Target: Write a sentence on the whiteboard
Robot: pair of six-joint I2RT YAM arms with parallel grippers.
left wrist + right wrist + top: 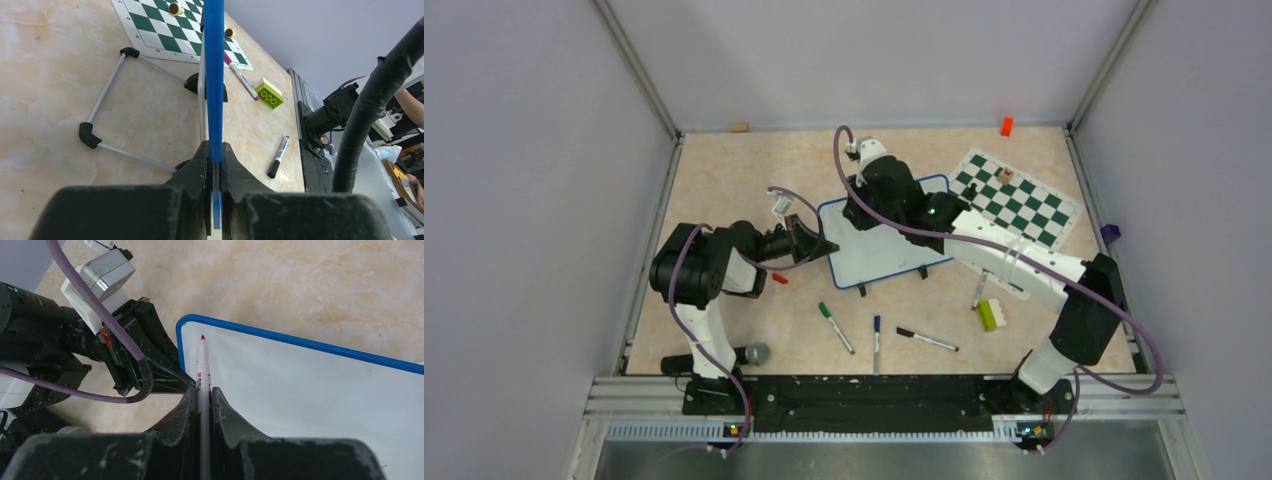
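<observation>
The whiteboard [892, 248], white with a thin blue frame, stands tilted on its black feet at the table's middle. My left gripper [827, 246] is shut on its left edge; in the left wrist view the blue frame [214, 75] runs edge-on up from between the fingertips [215, 150]. My right gripper [203, 390] is shut on a white marker [202, 365] with a red tip. That tip sits just inside the board's upper left corner [181, 327]. The white surface [300, 390] that shows is blank. The sentence is out of view.
A green-and-white chess mat [1016, 200] with small pieces lies at the back right. Green [835, 327], blue [876, 343] and black [927, 340] markers lie in front of the board. A green brick [990, 314] lies at the right, a red cap [779, 279] at the left.
</observation>
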